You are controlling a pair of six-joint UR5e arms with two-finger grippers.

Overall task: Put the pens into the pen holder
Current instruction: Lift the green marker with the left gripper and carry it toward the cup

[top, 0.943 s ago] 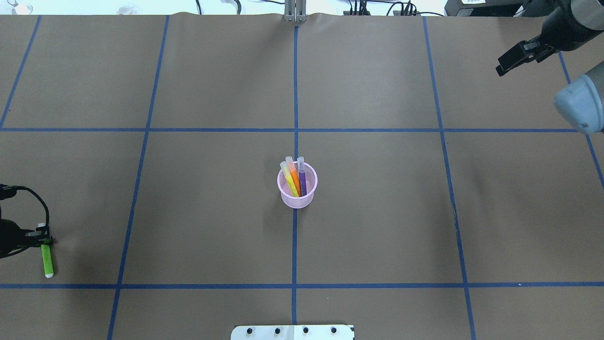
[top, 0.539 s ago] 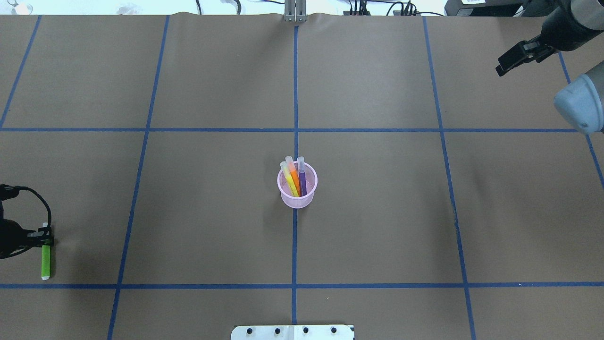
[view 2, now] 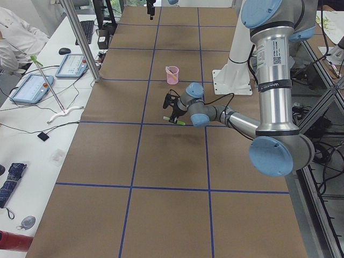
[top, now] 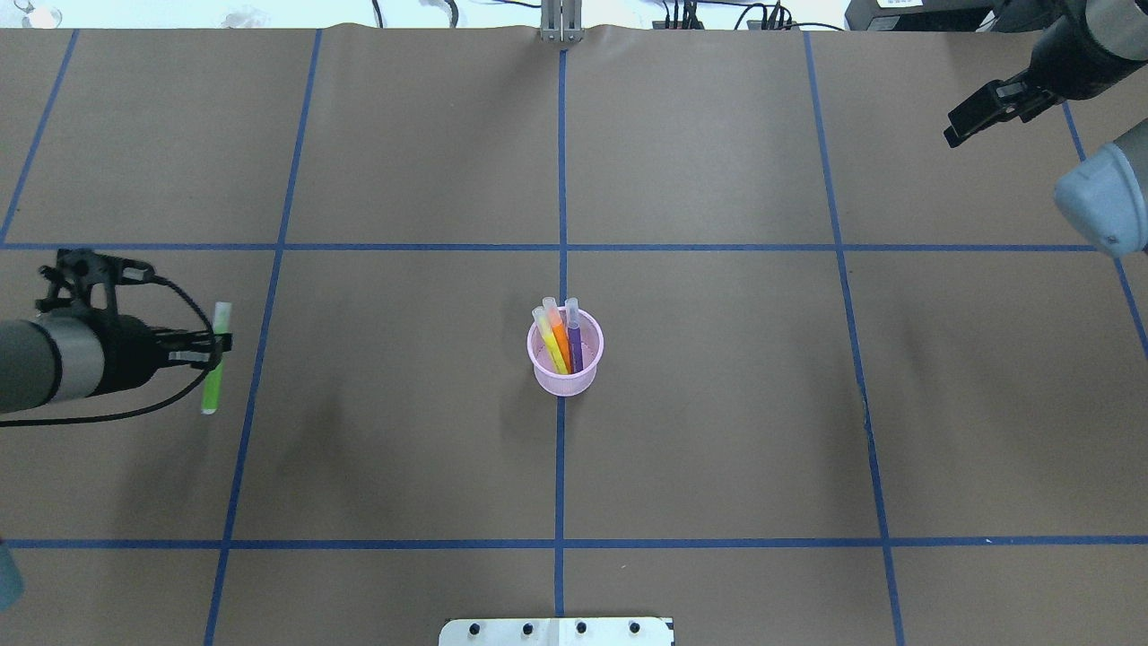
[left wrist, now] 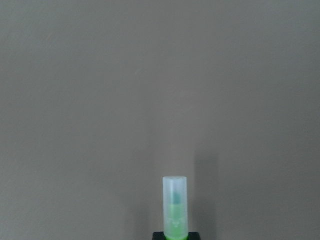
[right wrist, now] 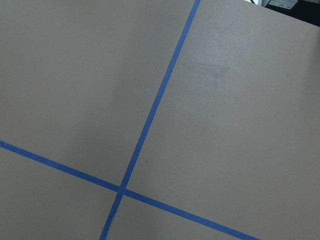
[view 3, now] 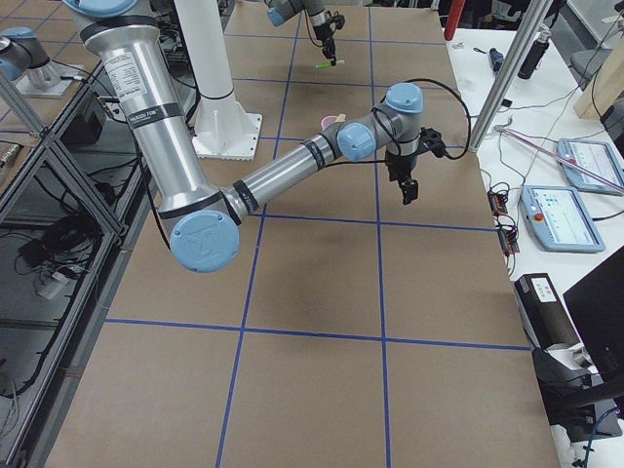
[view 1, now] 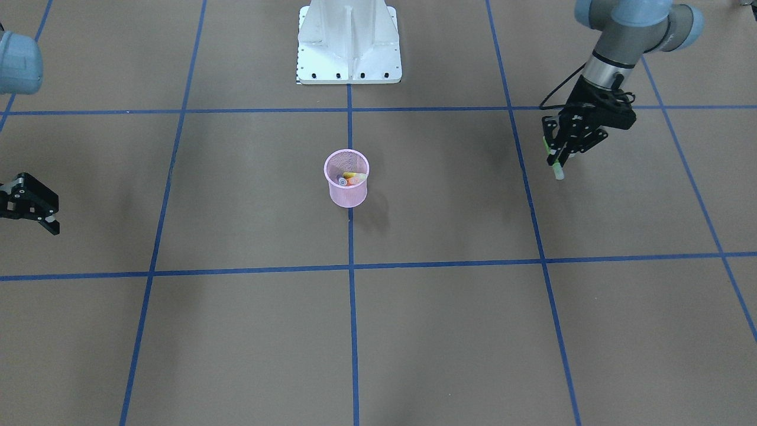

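the left hand [top: 218,344] is clamped on the green pen [top: 211,388], well apart from the pen holder [top: 563,384] on the worktop [top: 717,404]; the right hand [top: 952,133] is open.

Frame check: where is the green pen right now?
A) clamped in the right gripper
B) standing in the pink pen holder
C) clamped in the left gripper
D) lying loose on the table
C: the green pen sits crosswise between the jaws of the left gripper, well off to the side of the pen holder.
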